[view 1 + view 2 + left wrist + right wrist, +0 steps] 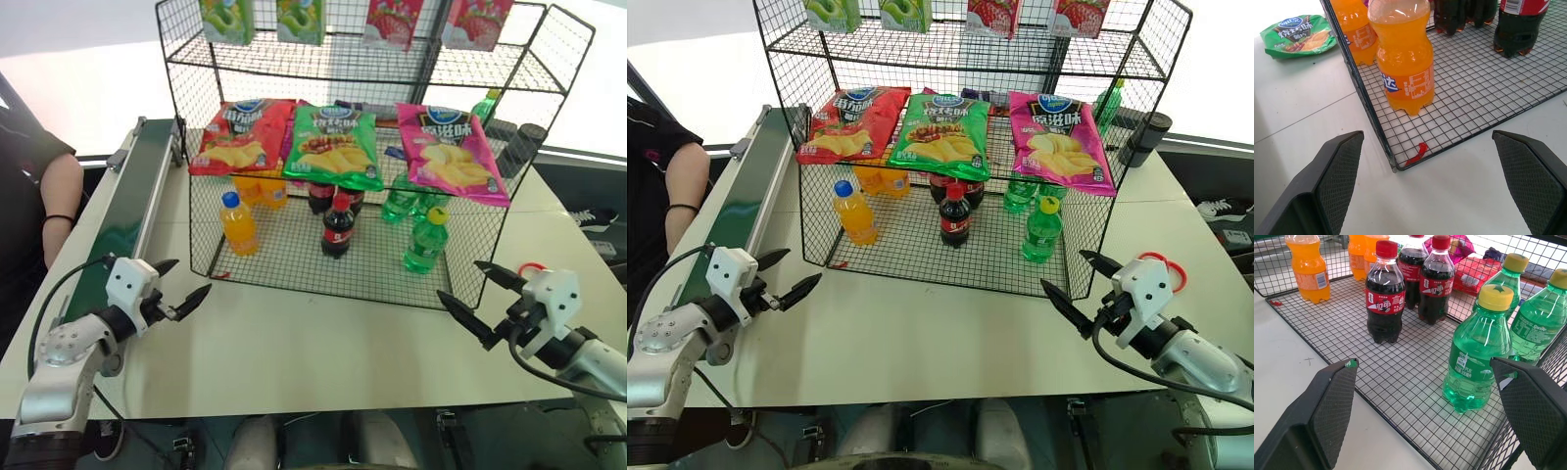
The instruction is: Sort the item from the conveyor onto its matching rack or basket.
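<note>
A clear-green bottle point(425, 242) with a yellow cap stands upright at the front right of the black wire rack's bottom tray point(284, 257), with more green bottles point(1542, 313) behind it. My right gripper point(458, 279) hovers open and empty over the table just in front of the rack's right corner, a short way from that bottle point(1480, 350). My left gripper point(191, 276) is open and empty near the rack's front left corner point(1393, 166), beside the dark-green conveyor point(137, 201). The stretch of belt that I can see carries nothing.
Orange soda bottles point(238, 223) and cola bottles point(338, 227) stand on the same tray. Chip bags point(335, 145) lie on the tier above. A person's arm point(61, 201) rests at the far left beyond the conveyor. A black cup point(1143, 137) stands behind the rack on the right.
</note>
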